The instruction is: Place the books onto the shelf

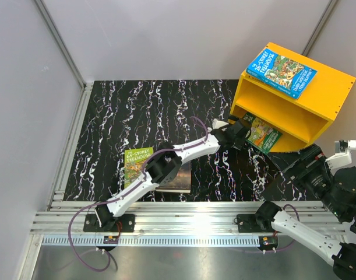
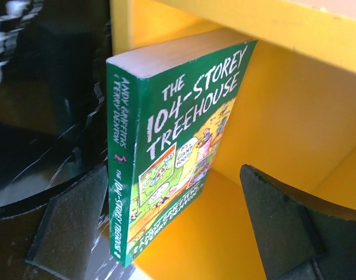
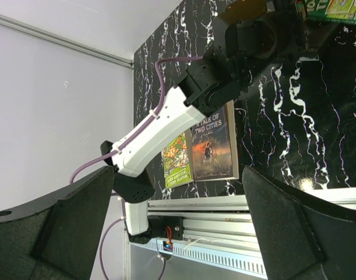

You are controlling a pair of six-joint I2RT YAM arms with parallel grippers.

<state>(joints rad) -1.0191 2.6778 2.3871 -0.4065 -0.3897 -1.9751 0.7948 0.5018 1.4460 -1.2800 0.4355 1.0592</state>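
while green book [image 2: 166, 146] and blue book [image 1: 282, 73] are on the shelf [image 1: 332, 87], second green book [image 1: 137, 165] and dark book [image 1: 178, 178] wait on tabletop [image 1: 119, 116]; left hand [image 1: 240, 129], right hand [image 3: 178, 175] apart, empty.

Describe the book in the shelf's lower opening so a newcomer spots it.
Find the yellow shelf at the table's far right. In its lower compartment leans a green book titled 104-Storey Treehouse. The blue book lies on the shelf's top; the other green one lies flat on the table.
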